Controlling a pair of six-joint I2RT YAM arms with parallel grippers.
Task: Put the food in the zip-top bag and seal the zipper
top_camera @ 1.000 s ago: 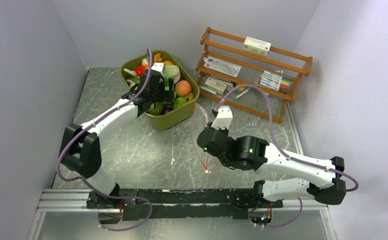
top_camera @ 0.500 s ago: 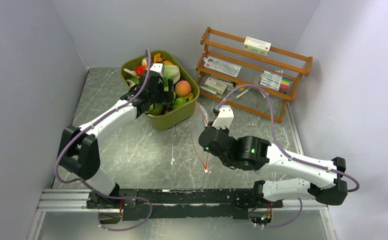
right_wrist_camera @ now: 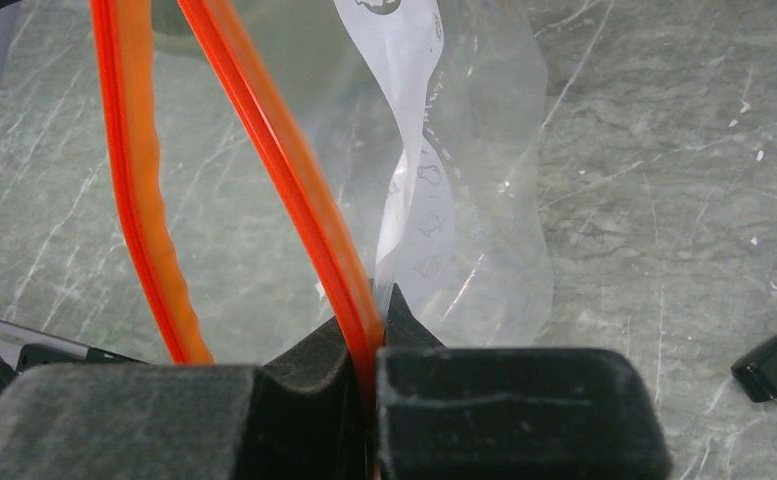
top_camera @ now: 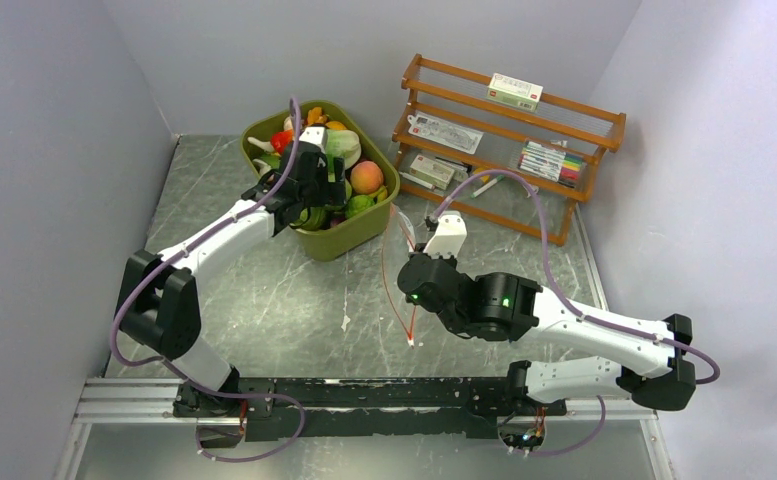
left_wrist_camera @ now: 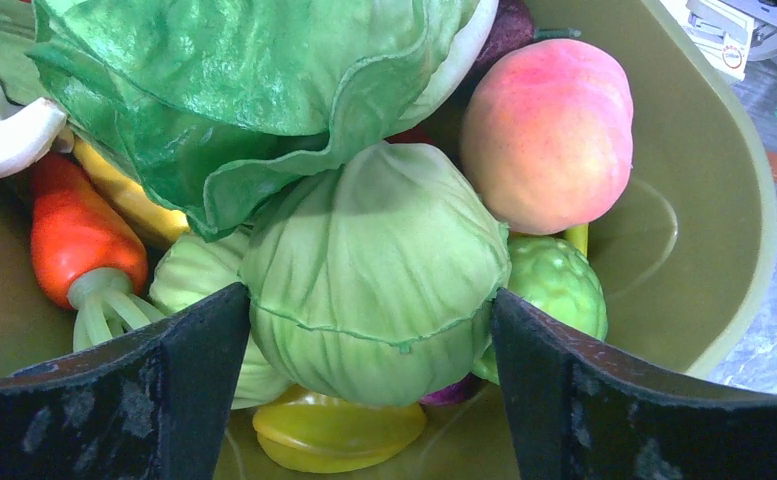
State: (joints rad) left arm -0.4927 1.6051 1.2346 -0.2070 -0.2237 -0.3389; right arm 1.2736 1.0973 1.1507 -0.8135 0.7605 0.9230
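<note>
Hardly anything has moved over the last second in the top view. The left hand [left_wrist_camera: 369,330] stays down inside the olive tub [left_wrist_camera: 724,200], and the right arm has only nudged the pouch a touch.

The step in hand is picking the first piece of food. The left hand's fingers stand wide apart with the round cabbage [left_wrist_camera: 374,270] directly between them, its flanks at or just against both pads. I cannot tell if they press yet. A peach [left_wrist_camera: 547,135] lies beyond the right finger, and lettuce [left_wrist_camera: 234,80] overhangs the cabbage from ahead.

The right hand [right_wrist_camera: 369,380] is clamped on the zipper [right_wrist_camera: 274,170], pinching one lip of the zip-top bag [right_wrist_camera: 484,200]. The other lip bows away to that hand's left, so the mouth gapes above the surface [right_wrist_camera: 664,150].

Next, I judge, the left fingers must close firmly on the cabbage and lift it clear of the lettuce. The left hand must then carry it across to the held-open mouth. The cabbage looks wide for that opening, so the mouth may need spreading.
</note>
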